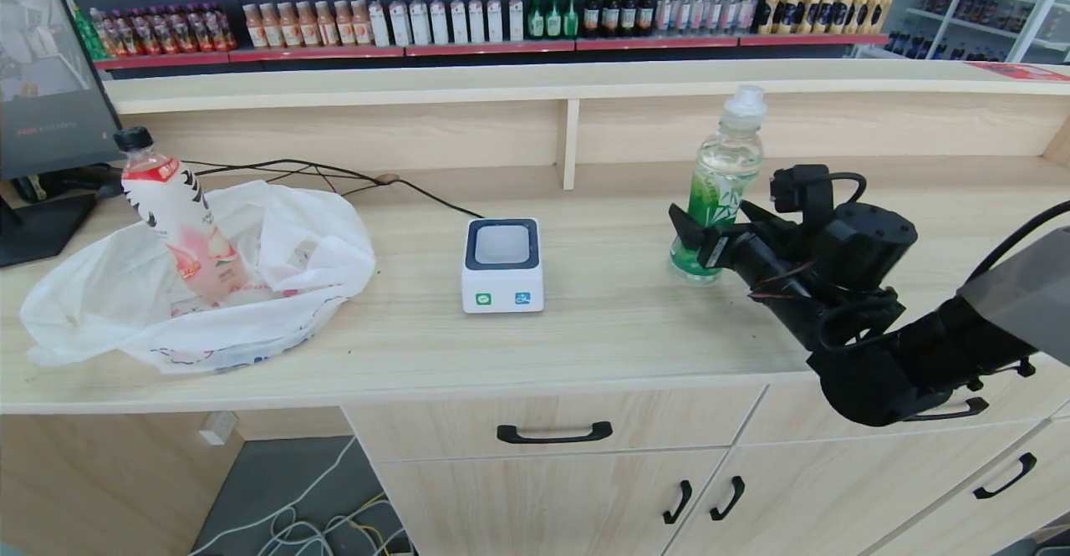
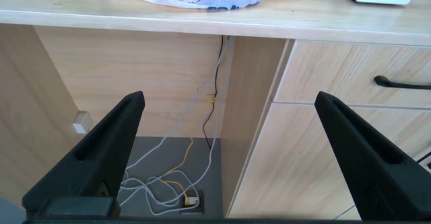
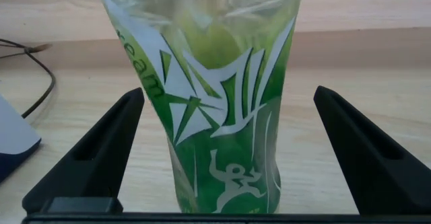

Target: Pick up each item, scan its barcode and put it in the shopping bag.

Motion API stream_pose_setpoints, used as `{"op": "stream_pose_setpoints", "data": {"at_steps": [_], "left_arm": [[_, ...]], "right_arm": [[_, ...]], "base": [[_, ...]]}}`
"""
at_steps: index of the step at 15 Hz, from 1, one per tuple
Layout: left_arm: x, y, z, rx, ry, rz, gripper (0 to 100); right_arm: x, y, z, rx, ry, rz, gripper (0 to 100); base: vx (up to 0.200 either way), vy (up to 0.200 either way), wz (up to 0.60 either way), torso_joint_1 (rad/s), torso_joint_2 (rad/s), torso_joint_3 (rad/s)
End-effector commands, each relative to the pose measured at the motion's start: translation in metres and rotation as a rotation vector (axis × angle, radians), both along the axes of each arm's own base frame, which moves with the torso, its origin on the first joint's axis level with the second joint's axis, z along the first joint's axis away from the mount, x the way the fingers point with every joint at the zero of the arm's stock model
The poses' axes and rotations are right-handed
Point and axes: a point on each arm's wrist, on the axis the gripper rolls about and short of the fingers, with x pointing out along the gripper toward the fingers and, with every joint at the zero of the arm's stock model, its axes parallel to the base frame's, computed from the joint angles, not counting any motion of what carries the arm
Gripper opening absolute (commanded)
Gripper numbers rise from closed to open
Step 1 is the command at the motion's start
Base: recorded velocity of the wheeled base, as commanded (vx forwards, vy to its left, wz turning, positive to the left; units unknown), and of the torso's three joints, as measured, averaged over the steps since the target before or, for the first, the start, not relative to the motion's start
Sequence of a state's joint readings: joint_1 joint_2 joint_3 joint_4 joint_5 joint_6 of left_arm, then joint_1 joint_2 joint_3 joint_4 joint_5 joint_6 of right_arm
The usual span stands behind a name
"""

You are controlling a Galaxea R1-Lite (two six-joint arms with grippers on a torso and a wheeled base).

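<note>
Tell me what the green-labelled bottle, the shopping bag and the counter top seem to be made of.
Green-labelled bottle: probably clear, glossy plastic; the wall is see-through above the printed label, and it has a white cap.
Shopping bag: thin white plastic film, crumpled and slightly translucent.
Counter top: pale, matte wood-grain board; whether laminate or real wood cannot be told.

Right of the scanner [image 1: 502, 265], the right arm [image 1: 869, 322] is matte black, with rounded drum-shaped joints, looping black cables, thin red wires, a grey cover [image 1: 1024, 297] and wedge-shaped fingers [image 1: 687, 232].
</note>
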State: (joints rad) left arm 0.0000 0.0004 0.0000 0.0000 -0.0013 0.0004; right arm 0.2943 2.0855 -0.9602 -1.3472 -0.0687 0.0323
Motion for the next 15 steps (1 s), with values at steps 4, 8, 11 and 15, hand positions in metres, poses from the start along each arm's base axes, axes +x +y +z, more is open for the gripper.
{"op": "stream_pose_setpoints", "data": {"at_steps": [4, 8, 11, 15], "left_arm": [[0.0000, 0.0000, 0.0000, 0.000, 0.000, 0.000, 100], [0.0000, 0.0000, 0.0000, 0.000, 0.000, 0.000, 100], [0.0000, 0.0000, 0.0000, 0.000, 0.000, 0.000, 100], [0.0000, 0.0000, 0.0000, 0.000, 0.000, 0.000, 100]], "right_arm": [[0.0093, 0.0023, 0.0063, 0.006, -0.023, 0.000, 100], [0.0125, 0.0020, 0.0110, 0.011, -0.039, -0.003, 100], [0.0128, 0.0014, 0.0114, 0.012, -0.040, -0.005, 100], [0.0136, 0.0017, 0.0137, 0.027, -0.046, -0.001, 100]], "base": [[0.000, 0.000, 0.00, 0.000, 0.00, 0.000], [0.000, 0.000, 0.00, 0.000, 0.00, 0.000], [0.000, 0.000, 0.00, 0.000, 0.00, 0.000], [0.000, 0.000, 0.00, 0.000, 0.00, 0.000]]}}
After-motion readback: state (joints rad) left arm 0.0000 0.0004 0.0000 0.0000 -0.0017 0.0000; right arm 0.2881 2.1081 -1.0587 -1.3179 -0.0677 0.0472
